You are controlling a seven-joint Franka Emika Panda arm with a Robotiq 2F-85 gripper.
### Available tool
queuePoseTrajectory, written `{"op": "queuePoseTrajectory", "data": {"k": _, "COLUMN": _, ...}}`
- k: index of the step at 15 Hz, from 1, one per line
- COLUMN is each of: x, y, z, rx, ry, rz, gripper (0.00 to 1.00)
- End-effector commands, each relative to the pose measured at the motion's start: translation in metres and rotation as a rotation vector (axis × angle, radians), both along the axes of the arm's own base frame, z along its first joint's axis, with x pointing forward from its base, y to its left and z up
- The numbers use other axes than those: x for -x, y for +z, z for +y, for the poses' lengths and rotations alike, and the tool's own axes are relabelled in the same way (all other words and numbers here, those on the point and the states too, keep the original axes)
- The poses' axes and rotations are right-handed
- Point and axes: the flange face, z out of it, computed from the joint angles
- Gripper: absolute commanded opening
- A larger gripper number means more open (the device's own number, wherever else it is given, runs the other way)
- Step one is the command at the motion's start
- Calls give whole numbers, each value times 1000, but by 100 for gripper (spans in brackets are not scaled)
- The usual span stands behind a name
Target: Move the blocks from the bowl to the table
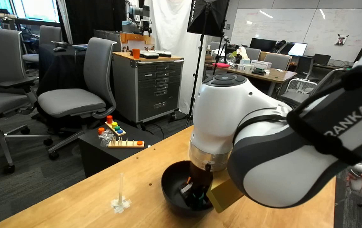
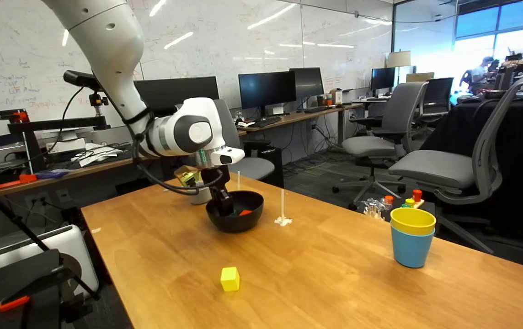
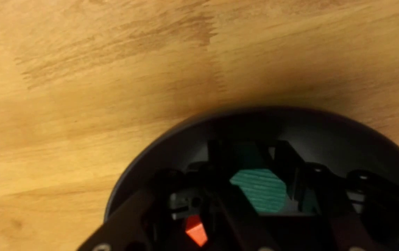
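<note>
Presently, long edge: in both exterior views you have the table [image 2: 325, 288] edge running past the bowl [image 2: 236, 225], with a strip of wood between rim and edge.
Beyond that edge: a dark stand [image 1: 97, 158] bearing pegboards [image 1: 126, 144]; whether it touches the table, you cannot tell.
Open wood: a broad stretch lies between the bowl and the yellow block [image 2: 230, 279], another between that block and the cups.
Upright rods: one thin rod [image 2: 283, 205], taped at its foot, stands near the bowl; a second rod [image 2: 238, 180] shows behind the bowl.
Bowl wall: it rises around your gripper [image 3: 250, 148], which reaches down inside; in the wrist view the rim arches past the fingertips.
Bowl contents: green block [image 3: 260, 191] between your fingers [image 3: 217, 153]; red block [image 3: 196, 232] to one side, partly hidden.
Gripper state: fingers close about the green block's two sides; whether they pinch it, you cannot tell.
Yellow block: on the table, outside the bowl, well apart from it.
Cups: yellow cup [image 2: 412, 224] nested in a blue cup [image 2: 410, 249], upright, near the long edge.
</note>
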Motion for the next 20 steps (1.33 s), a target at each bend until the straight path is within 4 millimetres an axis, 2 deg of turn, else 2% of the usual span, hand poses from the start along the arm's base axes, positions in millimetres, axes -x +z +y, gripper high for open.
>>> {"op": "queuePoseTrajectory", "data": {"k": 1, "x": -7, "y": 13, "z": 14, "rx": -16, "ry": 19, "rz": -11, "gripper": 17}}
{"op": "queuePoseTrajectory", "data": {"k": 5, "x": -13, "y": 31, "z": 21, "rx": -17, "ry": 31, "rz": -35, "gripper": 17}}
{"op": "queuePoseTrajectory", "data": {"k": 11, "x": -20, "y": 76, "z": 16, "rx": -18, "ry": 37, "rz": -91, "gripper": 17}}
{"op": "queuePoseTrajectory", "data": {"k": 16, "x": -14, "y": 122, "z": -7, "rx": 9, "ry": 16, "rz": -122, "gripper": 17}}
{"op": "queuePoseTrajectory", "data": {"k": 20, "x": -7, "y": 153, "z": -41, "rx": 23, "ry": -16, "rz": -144, "gripper": 17}}
